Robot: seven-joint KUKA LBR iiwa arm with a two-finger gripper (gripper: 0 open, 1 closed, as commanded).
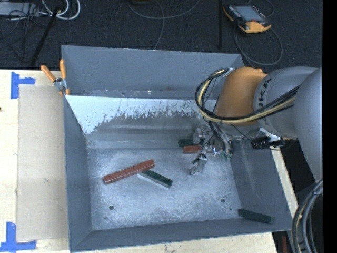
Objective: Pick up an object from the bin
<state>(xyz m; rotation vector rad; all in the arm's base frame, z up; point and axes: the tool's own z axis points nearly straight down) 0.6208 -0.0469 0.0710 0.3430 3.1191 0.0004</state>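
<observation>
Item: grey metal bin [79, 157], sloped walls, flat floor speckled with pale scuffing. Arm enters from the right, its wrist under an orange cover [237, 91] and ringed by looped black-and-yellow cables [208, 96]. Gripper [199, 163]: low in the right half of the bin, close to the foot of the far wall, its tip at or just above the floor; contact with the floor cannot be told. State of the gripper: how far it stands open cannot be told, as the wrist hardware and wiring crowd over it; nothing can be made out held in it. Nearest contents: a short reddish-brown block [192, 148], lying just beside the gripper on its left and upper side, and a small dark piece [185, 142] touching or just beside that block, nearer the far wall. Whether the gripper touches the block cannot be told. Other contents: a long reddish-brown bar [129, 172], flat on the floor left of centre and slanted, its right end higher; a dark green bar [156, 178] just beside that right end, slanted the opposite way; a dark bar [255, 215] at the bin's near right corner, well apart from the gripper.
</observation>
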